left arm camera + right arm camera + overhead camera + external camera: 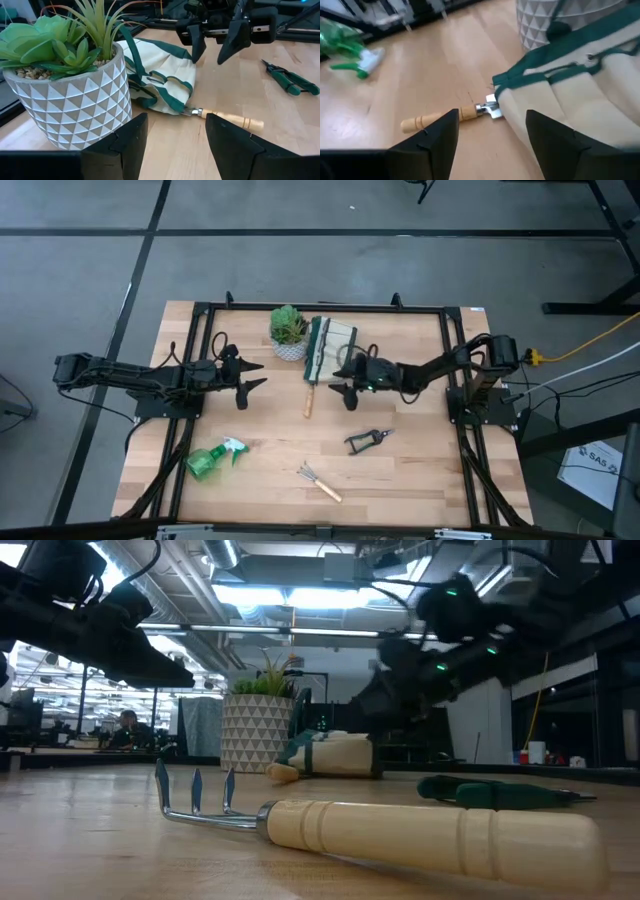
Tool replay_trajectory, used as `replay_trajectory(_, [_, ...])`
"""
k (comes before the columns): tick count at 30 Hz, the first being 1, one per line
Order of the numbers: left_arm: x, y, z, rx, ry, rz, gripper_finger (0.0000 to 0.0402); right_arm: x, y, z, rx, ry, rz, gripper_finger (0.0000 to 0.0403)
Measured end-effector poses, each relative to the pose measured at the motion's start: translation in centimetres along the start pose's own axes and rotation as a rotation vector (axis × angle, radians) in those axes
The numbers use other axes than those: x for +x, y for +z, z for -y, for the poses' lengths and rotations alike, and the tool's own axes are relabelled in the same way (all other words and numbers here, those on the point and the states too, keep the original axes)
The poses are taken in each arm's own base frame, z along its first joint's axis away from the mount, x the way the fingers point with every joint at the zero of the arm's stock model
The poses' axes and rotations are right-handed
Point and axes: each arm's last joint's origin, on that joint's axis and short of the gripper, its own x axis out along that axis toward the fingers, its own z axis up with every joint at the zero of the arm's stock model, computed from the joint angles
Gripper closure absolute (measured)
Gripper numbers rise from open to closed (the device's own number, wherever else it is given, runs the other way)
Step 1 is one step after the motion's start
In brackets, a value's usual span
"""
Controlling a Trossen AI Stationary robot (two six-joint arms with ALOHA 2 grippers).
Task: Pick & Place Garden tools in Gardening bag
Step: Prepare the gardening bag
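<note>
While the wooden-handled metal trowel (308,397) lies at centre frame, blade under the cream canvas gardening bag (330,347), the right gripper (350,388) hovers spread apart to its right; placing looks still to come, and green-handled pruning shears (368,440) likely follow. Left gripper (243,381) waits, jaws apart.

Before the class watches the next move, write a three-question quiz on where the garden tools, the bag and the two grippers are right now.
1. True or false: the trowel lies wholly inside the gardening bag.
2. Which tool lies nearest the table's front edge in the high view? A: spray bottle. B: mini rake. C: pruning shears.
3. Fill in: the right gripper, to the right of the trowel's handle, has its fingers ____.

Key
1. False: the blade end is under the bag's side and the wooden handle lies out on the table.
2. B.
3. Open; the left gripper, beside the potted plant, is open too.
</note>
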Motion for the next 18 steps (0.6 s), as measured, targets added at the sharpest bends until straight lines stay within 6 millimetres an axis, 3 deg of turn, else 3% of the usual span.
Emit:
replay_trajectory(5, [0.0, 0.0, 0.0, 0.000, 0.000, 0.000, 0.0206, 1.9, 4.4, -0.5, 0.001, -0.065, -0.109, 0.0169])
replay_trajectory(11, [0.0, 0.0, 0.0, 0.000, 0.000, 0.000, 0.0206, 2.5, 9.4, 1.0, 0.008, -0.090, -0.034, 0.0169])
replay_trajectory(18, [0.0, 0.0, 0.0, 0.000, 0.000, 0.000, 0.0206, 2.2, 11.0, 4.7, 0.176, -0.144, 0.003, 0.0169])
